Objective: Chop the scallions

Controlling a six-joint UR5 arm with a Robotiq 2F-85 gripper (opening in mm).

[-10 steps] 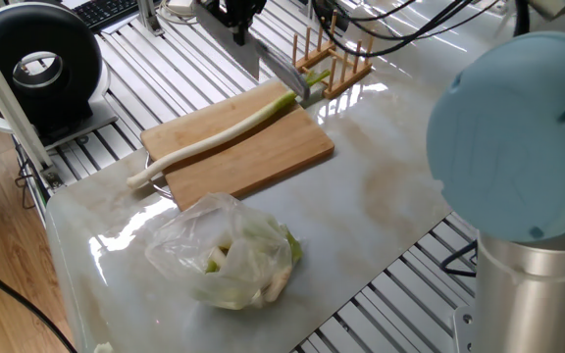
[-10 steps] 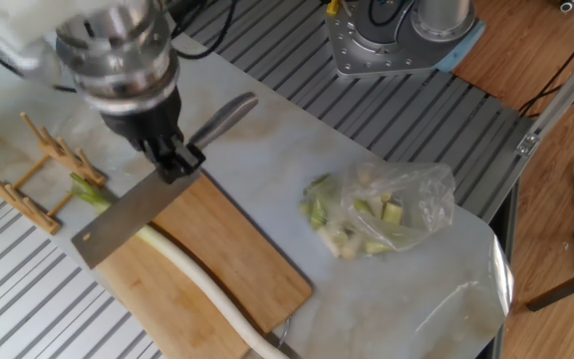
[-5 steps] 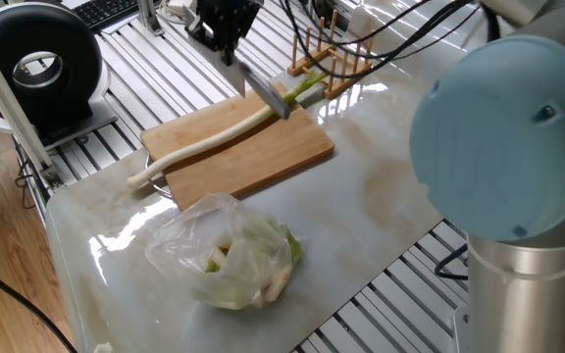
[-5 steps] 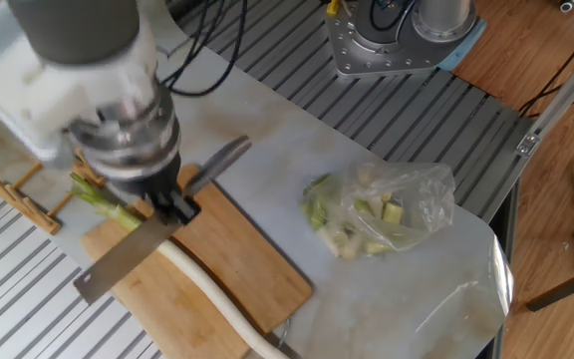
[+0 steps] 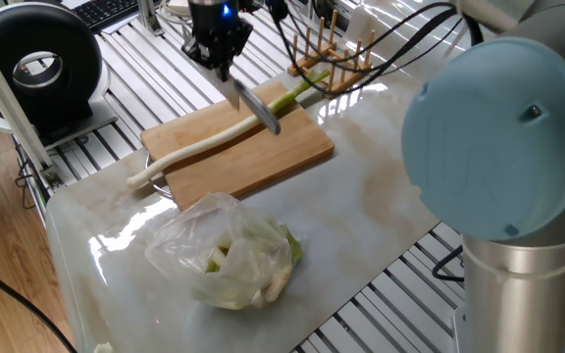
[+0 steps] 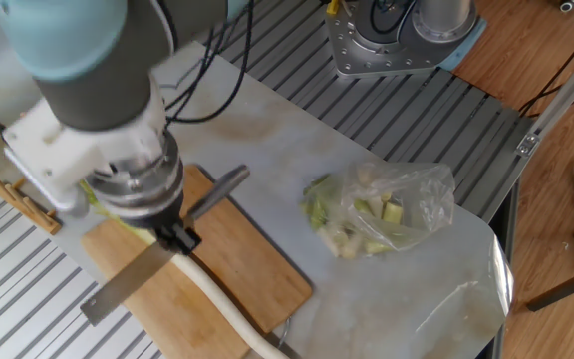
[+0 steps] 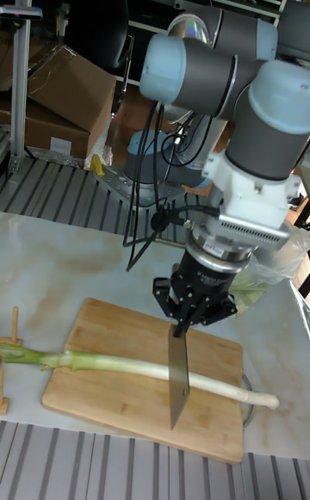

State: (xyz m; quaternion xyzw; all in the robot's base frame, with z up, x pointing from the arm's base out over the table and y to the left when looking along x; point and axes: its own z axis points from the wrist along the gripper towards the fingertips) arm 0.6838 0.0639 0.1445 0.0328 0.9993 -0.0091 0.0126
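One long scallion (image 5: 214,139) lies lengthwise on the wooden board (image 5: 263,162), its white end past the board's left edge and its green top toward the rack. My gripper (image 5: 221,61) is shut on the handle of a knife (image 5: 259,107). The blade crosses the stalk at its white part. In the tall fixed view the gripper (image 7: 183,325) holds the blade (image 7: 178,377) upright, edge down, over the scallion (image 7: 112,366) near the middle of the board (image 7: 95,401). In the other fixed view the knife (image 6: 133,285) hides that part of the stalk (image 6: 225,309).
A clear plastic bag (image 5: 231,251) of pale green vegetable pieces lies on the marble top in front of the board. A wooden peg rack (image 5: 333,51) stands behind the board's right end. A black round device (image 5: 37,65) sits far left. The arm's large joint (image 5: 498,147) fills the right.
The gripper has carried the knife from the rack end of the board along the stalk toward its white end and lower; the scallion has not moved.
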